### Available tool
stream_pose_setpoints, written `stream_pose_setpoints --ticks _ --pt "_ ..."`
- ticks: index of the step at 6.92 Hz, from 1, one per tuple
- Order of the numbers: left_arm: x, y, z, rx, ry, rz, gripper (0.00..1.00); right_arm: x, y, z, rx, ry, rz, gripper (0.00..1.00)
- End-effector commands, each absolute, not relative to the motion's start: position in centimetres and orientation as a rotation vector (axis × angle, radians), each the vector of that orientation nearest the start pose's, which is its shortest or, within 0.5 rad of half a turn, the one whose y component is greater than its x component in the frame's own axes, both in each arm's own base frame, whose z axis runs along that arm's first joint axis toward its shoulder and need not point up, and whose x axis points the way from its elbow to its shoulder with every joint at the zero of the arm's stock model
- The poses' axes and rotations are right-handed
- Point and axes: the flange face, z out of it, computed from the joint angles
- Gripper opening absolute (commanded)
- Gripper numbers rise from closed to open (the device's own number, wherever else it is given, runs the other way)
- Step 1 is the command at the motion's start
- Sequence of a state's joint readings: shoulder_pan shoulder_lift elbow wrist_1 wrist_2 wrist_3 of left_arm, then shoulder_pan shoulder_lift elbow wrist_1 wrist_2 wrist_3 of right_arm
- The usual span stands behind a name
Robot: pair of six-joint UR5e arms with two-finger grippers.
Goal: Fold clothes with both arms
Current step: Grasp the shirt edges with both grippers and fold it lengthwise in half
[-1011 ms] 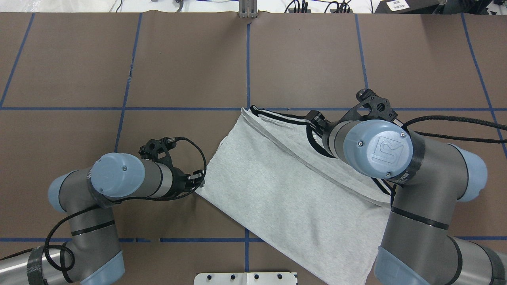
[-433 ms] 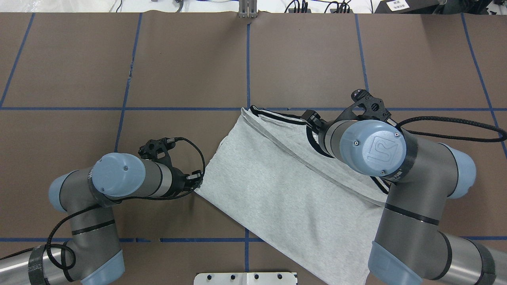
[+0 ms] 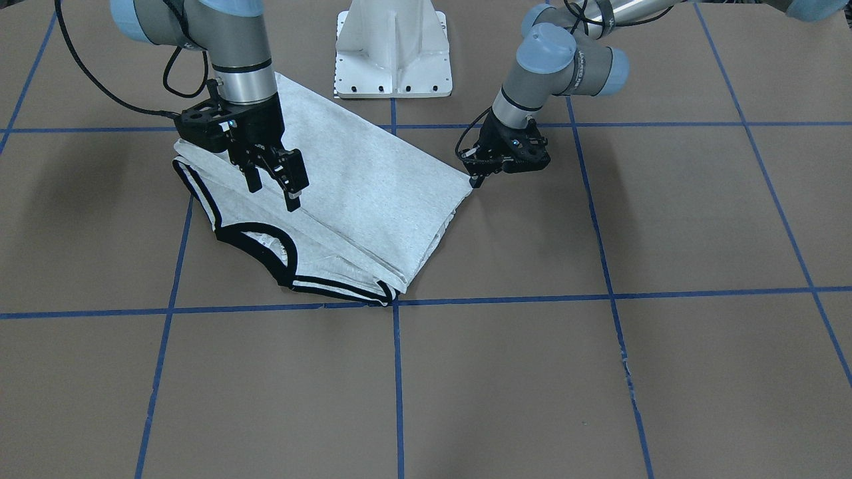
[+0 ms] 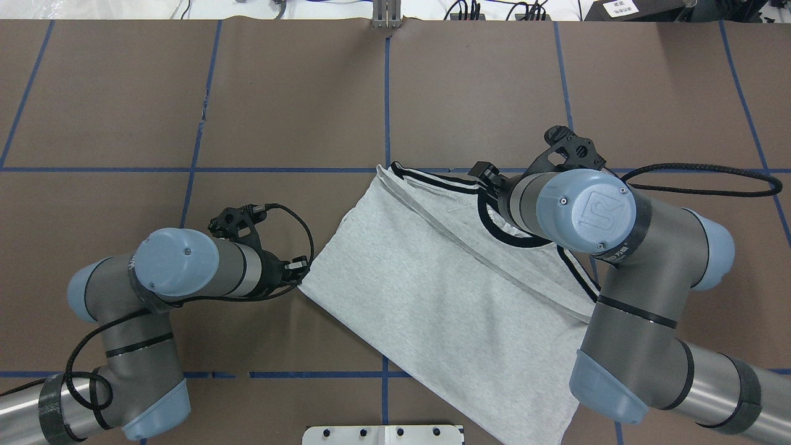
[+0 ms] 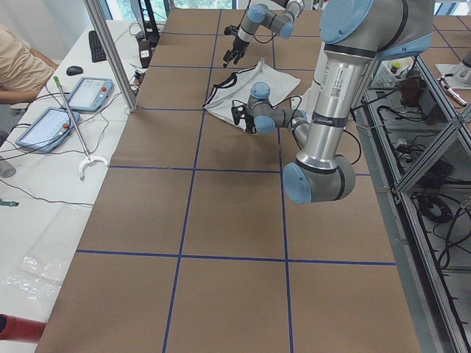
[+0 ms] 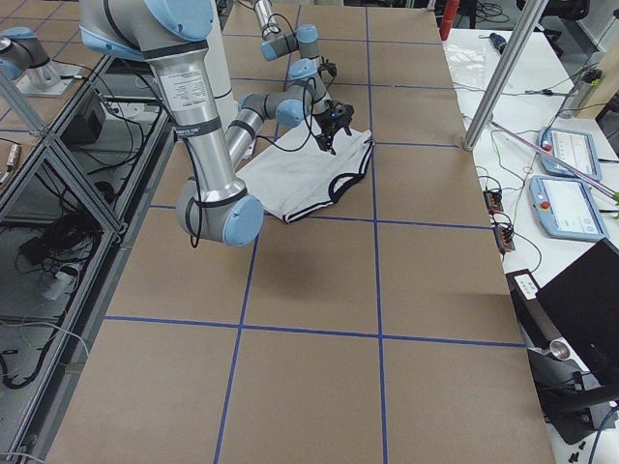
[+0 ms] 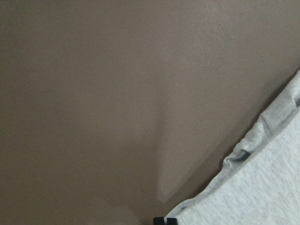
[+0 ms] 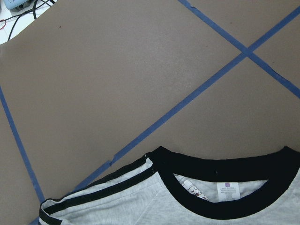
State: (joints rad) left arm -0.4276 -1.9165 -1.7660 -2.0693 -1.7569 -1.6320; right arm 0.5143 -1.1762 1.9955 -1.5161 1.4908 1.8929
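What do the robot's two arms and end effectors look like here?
The left arm and right arm are silver-grey tubes with light blue joint caps and black bands; one right cap bears an embossed UR logo. The left end effector and right end effector are black, two-fingered. Black braided cables loop along both arms.

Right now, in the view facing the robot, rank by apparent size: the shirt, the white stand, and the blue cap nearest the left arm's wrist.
1. Shirt, clearly largest.
2. White stand, though cut off at the top edge.
3. Blue cap, smallest, even raised nearer the camera.
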Motion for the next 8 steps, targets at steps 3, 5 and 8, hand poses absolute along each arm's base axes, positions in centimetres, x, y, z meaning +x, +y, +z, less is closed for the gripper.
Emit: stream_pose_setpoints --ticks 3,5,8 --pt "48.7 -55.1 31.1 0.262 0.961 -0.478 0.0 -42.0 -41.2 25.3 0.159 -0.898 0.809 1.0" --pt "49.3 -64.5 27.5 0.37 1.056 -0.523 0.0 -42.1 -41.1 25.1 0.159 -0.905 0.802 1.0" --pt "52.2 -70.4 26.8 0.437 1.029 -0.523 0.0 -42.3 -40.4 24.1 0.161 -0.982 0.794 1.0"
